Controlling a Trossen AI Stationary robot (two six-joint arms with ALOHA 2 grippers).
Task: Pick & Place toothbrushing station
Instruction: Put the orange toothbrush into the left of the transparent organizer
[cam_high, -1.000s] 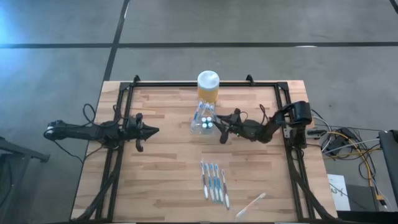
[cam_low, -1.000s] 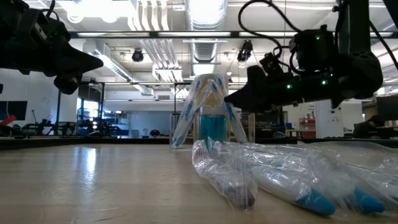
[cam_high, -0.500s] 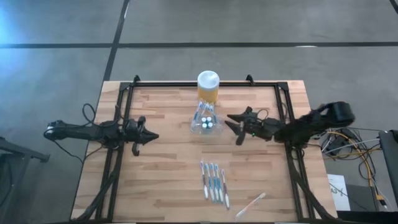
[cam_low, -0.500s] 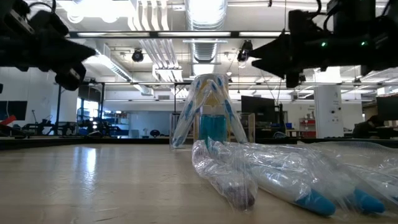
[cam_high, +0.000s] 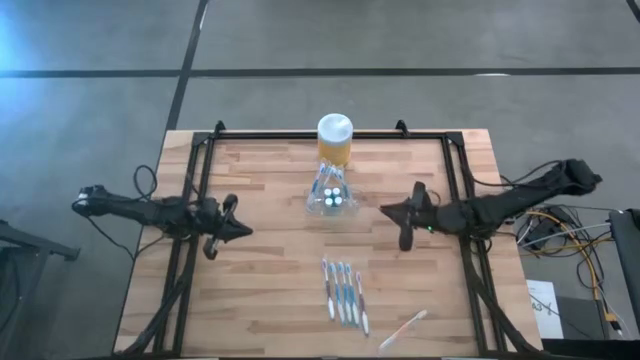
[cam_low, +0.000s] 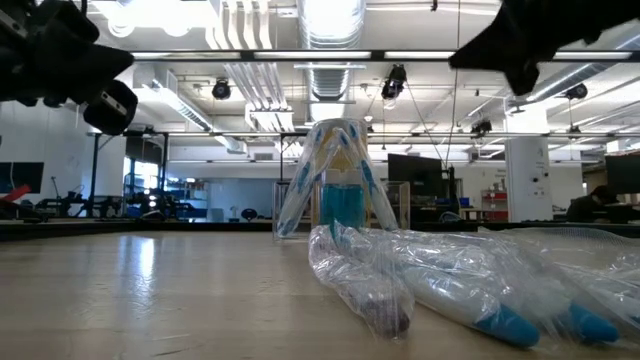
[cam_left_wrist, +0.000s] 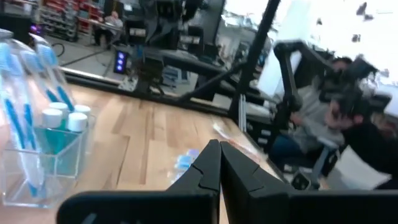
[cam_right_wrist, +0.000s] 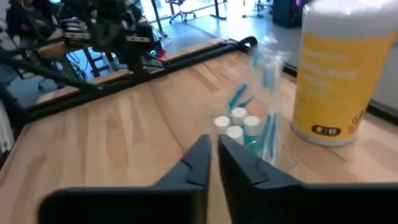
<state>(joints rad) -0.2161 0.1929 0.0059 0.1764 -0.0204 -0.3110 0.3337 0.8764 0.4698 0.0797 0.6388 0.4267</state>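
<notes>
Your right tool (cam_high: 392, 212) hangs over the counter (cam_high: 270, 290) with its 2 fingers (cam_right_wrist: 198, 163) pressed together, holding nothing. The toothbrushing station (cam_high: 330, 193) stands ahead of its tips and a little toward the far edge, near but apart from it. In the right wrist view the station (cam_right_wrist: 252, 121) sits just beyond the fingertips, with the yellow jar (cam_right_wrist: 339, 74) close behind it.

Your left tool (cam_high: 243, 230) waits on the other side with its fingers (cam_left_wrist: 211, 168) also closed and empty; the station lies well ahead of it, off toward the far edge. A row of wrapped toothbrushes (cam_high: 342, 292) lies on the near part of the counter, between the 2 tools and closer to you.
</notes>
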